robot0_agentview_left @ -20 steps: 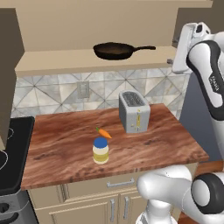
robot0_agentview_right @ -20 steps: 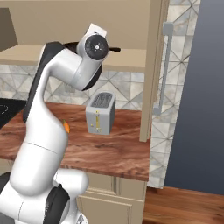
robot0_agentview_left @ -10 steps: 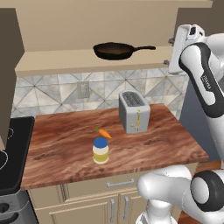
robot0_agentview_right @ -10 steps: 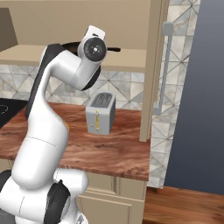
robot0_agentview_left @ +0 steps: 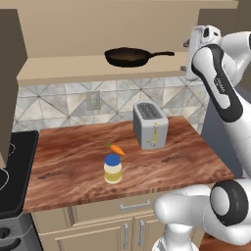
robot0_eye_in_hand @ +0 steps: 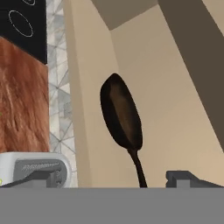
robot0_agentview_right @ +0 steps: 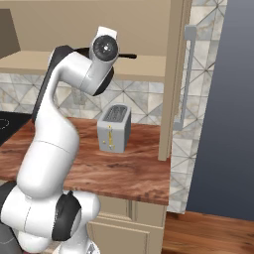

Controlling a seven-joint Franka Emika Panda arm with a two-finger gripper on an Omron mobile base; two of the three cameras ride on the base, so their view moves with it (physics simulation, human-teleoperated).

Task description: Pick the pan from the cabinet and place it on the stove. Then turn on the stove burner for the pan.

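You see the cabinet (robot0_agentview_left: pixel 122 29) standing open along the top of the left base view, its tan shelf running above the tiled wall; in the right base view its door (robot0_agentview_right: pixel 172 74), with a long silver bar handle, hangs edge-on at the shelf's right end. Below it lies the wooden bench (robot0_agentview_left: pixel 73 162), and at the bench's left end you find the black glass stove (robot0_agentview_left: pixel 14 166) with parts of its white ring outlines. The white arm (robot0_agentview_left: pixel 215 83) rises at the right of the left base view to shelf height, its hand level with the shelf's right end. The pan (robot0_agentview_left: pixel 127 56) sits flat on the cabinet shelf, well apart from the stove, its thin black handle pointing right toward the hand. On the bench stand a silver toaster (robot0_agentview_left: pixel 151 125), then a small jar with a blue lid (robot0_agentview_left: pixel 112 169), with a carrot (robot0_agentview_left: pixel 116 148) just behind the jar. In the hand view, one of the fingers (robot0_eye_in_hand: pixel 186 178) shows right of the pan handle's end; the fingers are spread wide with nothing between them.
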